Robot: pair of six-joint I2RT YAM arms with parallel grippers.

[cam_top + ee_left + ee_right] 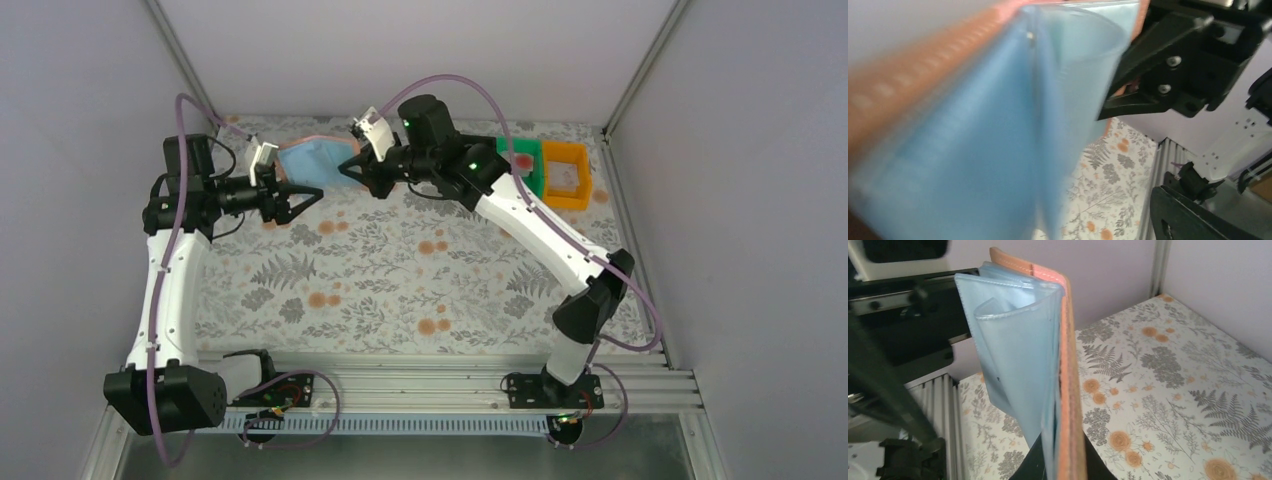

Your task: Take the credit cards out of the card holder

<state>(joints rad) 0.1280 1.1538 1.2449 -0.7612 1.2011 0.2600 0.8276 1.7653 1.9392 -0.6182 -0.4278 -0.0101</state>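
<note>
The card holder (312, 160) hangs in the air over the back of the table, salmon outside and light blue inside. My right gripper (352, 172) is shut on its right edge. In the right wrist view the card holder (1018, 360) stands edge-on between the black fingers (1045, 465), its blue pockets fanned open. No credit cards show in the pockets. My left gripper (306, 202) is open just below the holder's left part. The blurred blue holder (973, 150) fills the left wrist view. A small white thing with a red mark (522, 160) lies in the green bin.
A green bin (535, 180) and an orange bin (580, 180) stand side by side at the back right, behind the right arm. The floral table cover (400, 290) stretches below both grippers. Grey walls close in the back and sides.
</note>
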